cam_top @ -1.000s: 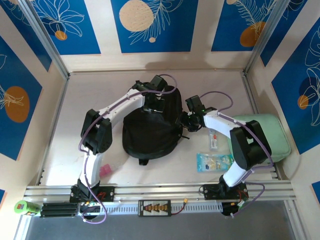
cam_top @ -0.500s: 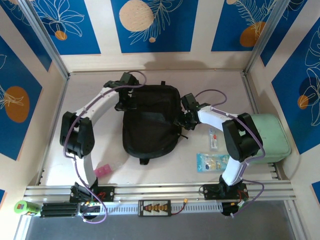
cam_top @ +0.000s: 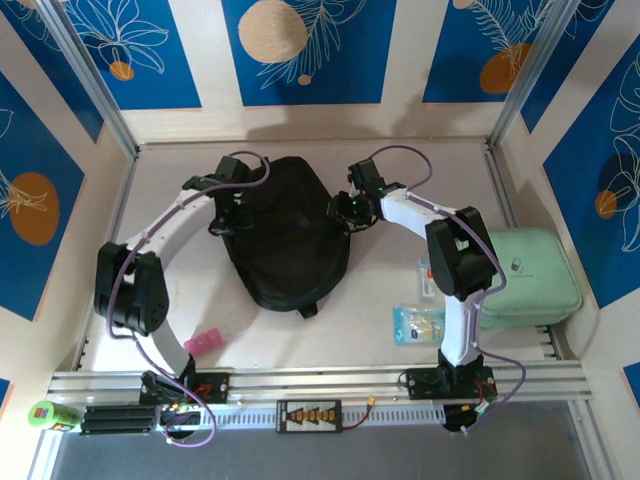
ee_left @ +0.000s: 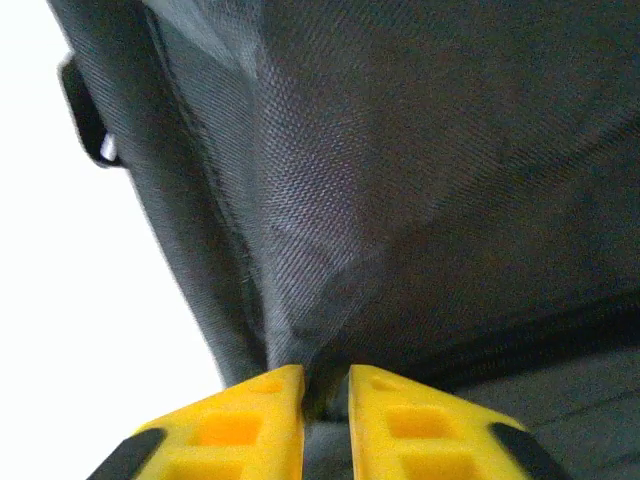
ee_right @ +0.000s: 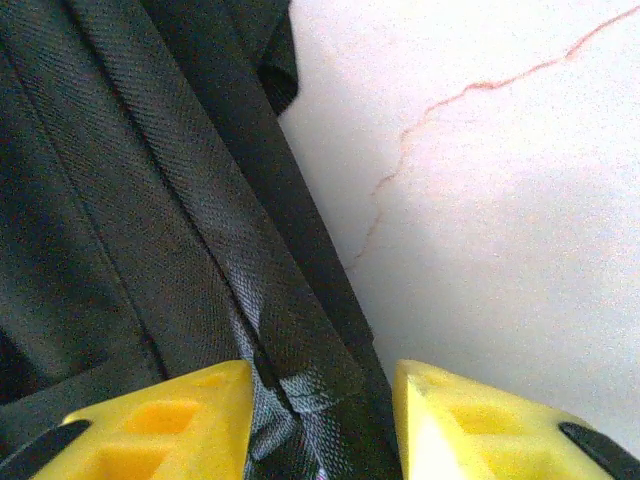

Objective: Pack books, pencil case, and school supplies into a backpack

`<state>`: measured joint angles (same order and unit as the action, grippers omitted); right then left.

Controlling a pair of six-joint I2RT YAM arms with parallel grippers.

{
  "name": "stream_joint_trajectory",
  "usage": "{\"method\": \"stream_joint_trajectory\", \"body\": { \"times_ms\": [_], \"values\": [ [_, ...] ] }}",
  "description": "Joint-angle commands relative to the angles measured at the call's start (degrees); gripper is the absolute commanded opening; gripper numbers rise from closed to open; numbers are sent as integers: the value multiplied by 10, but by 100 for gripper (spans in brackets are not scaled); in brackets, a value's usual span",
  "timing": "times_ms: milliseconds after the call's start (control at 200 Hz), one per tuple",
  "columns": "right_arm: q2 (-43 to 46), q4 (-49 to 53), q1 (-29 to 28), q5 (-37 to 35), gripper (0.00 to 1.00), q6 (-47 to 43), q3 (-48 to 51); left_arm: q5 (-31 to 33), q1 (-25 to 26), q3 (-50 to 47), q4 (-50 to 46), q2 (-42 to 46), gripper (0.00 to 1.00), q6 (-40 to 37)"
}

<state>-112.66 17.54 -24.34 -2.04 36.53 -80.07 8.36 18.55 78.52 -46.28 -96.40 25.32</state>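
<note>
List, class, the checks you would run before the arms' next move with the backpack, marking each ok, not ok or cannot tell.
1. Left pincer clamped on backpack fabric: ok.
2. Right pincer holds backpack's edge between its fingers: ok.
3. Backpack opening unzipped: cannot tell.
4. Blue packet packed: not ok, lies on table.
5. Mint-green case packed: not ok, at table's right edge.

Your pale tabletop (cam_top: 330, 335) carries the black backpack (cam_top: 285, 245) lying flat mid-surface. The mint-green zip case (cam_top: 535, 275) sits at its right edge, a blue-and-clear packet (cam_top: 418, 322) lies beside that, and a small pink item (cam_top: 203, 343) lies near left.
</note>
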Motion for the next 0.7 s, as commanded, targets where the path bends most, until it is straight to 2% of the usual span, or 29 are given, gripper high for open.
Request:
{"method": "stream_joint_trajectory", "body": {
  "times_ms": [0, 150, 315, 480, 695],
  "values": [
    [84, 47, 6, -33, 52, -22, 25, 49, -9, -10, -6, 57, 45, 10],
    [182, 169, 26, -130, 70, 14, 94, 69, -18, -32, 18, 112, 66, 6],
    [275, 239, 67, -171, 80, 68, 205, 32, -23, -71, 87, 155, 81, -11],
    [307, 263, 120, -205, 81, 110, 266, -11, -23, -98, 140, 167, 88, -17],
    [251, 281, 146, -252, 81, 114, 257, -36, -23, -100, 145, 160, 91, -28]
  ]
}}
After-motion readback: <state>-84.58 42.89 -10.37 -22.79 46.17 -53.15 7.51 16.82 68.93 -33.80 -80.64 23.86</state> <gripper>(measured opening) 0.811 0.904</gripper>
